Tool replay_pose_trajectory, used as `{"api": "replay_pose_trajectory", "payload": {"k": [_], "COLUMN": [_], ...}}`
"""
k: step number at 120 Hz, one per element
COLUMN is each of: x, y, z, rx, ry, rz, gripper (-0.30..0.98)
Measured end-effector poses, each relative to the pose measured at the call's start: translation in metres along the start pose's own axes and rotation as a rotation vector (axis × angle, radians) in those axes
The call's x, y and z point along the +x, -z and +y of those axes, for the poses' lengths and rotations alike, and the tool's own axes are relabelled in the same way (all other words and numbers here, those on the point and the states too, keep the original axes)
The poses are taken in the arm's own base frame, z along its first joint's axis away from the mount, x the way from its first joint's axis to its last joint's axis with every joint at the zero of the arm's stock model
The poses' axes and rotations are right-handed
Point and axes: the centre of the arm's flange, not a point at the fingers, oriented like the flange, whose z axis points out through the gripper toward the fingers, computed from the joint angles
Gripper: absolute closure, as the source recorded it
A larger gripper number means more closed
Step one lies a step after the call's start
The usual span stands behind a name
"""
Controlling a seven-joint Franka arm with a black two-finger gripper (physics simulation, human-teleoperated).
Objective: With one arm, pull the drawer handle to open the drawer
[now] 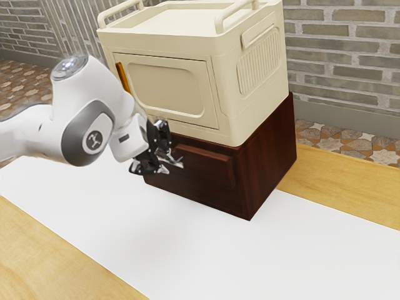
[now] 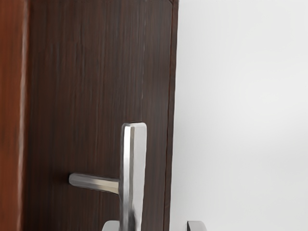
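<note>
Where the arm (image 1: 87, 119) reaches in from the exterior view's left, the claw (image 1: 166, 156) is spread, right at the front of the dark wood cabinet (image 1: 270, 156). Its two tips stand well apart, with the bar of the metal handle (image 2: 134, 173) running between them, much nearer one tip than the other. Whether that nearer tip touches the bar, I cannot tell; the other is clear of it, so the handle is not pinched.

The handle sticks out from the drawer (image 1: 206, 165) on a round post, its flat bar held off the dark wood face. The drawer's front stands a little proud of the cabinet around it, and I cannot tell if it has slid out at all.

On top of the cabinet sits a cream box (image 1: 256, 106) with rails (image 1: 236, 14) along its upper edges, a closed door (image 1: 165, 87) in its front and an amber pull (image 1: 122, 77) beside that door. The cabinet's near corner rests on a white sheet (image 1: 181, 250) laid across the wooden bench (image 1: 44, 256). Behind are a grey brick wall (image 1: 350, 56) and a floor of patterned tiles (image 1: 340, 139).
</note>
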Motion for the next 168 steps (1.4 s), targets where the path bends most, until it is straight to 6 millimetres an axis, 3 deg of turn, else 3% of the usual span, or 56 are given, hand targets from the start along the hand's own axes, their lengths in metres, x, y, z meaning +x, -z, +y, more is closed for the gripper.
{"api": "replay_pose_trajectory", "payload": {"k": [91, 168], "x": [0.002, -0.005], "y": [0.021, 0.031], "z": [0.034, 0.051], "rx": [0.004, 0.011], "ry": [0.020, 0.042], "rz": [-0.007, -0.017], "gripper": [0.61, 0.59]}}
